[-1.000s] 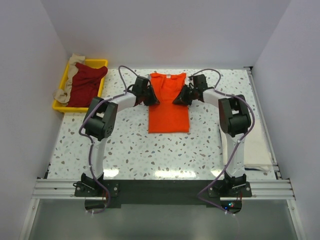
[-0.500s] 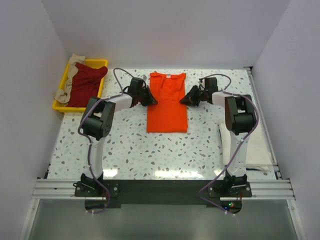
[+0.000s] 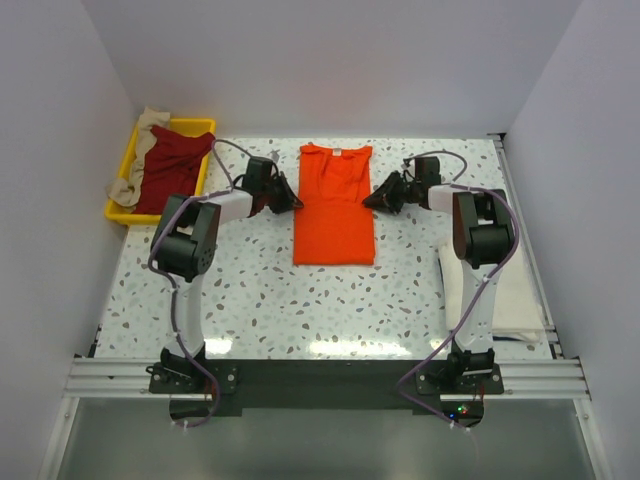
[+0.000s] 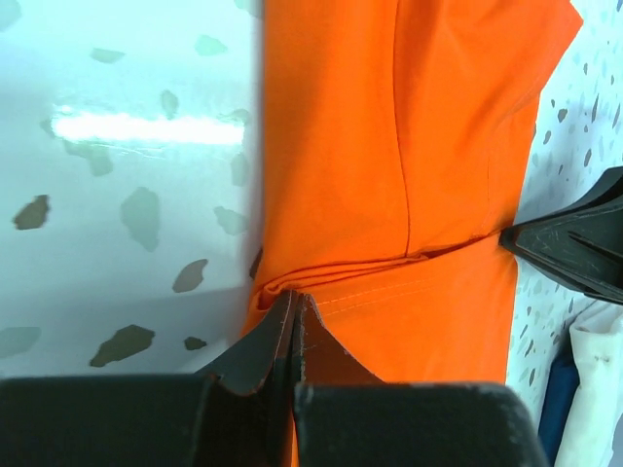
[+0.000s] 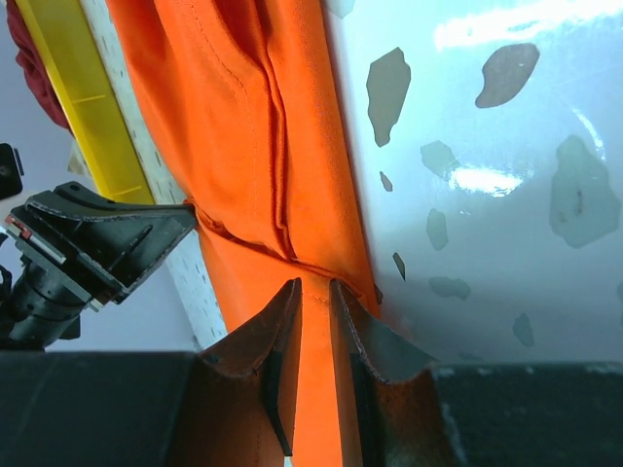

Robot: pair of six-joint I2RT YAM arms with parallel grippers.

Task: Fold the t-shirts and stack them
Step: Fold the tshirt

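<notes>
Jaws, left: the left gripper [image 4: 295, 304] is clenched, its tips touching the left edge of the orange t-shirt [image 3: 335, 215]; no cloth shows between them.
Jaws, right: the right gripper [image 5: 313, 287] stands slightly parted at the shirt's right edge. Orange fills the gap, and I cannot tell whether cloth is pinched or just lies beneath.
Step in hand: probably the first crosswise fold. Both sleeves lie turned inward, and the shirt is folded up from the hem to its middle, flat on the table [image 3: 250, 290].
Next move: likely a second crosswise fold. It calls for a grip on both corners of one end, carried evenly over the other so the layers do not skew.
Count, near: one cream-white cloth [image 3: 515, 290] lies by the right arm's base, perhaps the stack; its layers cannot be counted.
Count, middle: one orange t-shirt lies between two grippers, collar toward the far wall.
Count, far: one yellow tray [image 3: 200, 125] at the far left holds one dark red t-shirt [image 3: 172, 165] and one beige t-shirt [image 3: 125, 188], both crumpled and not yet folded.
</notes>
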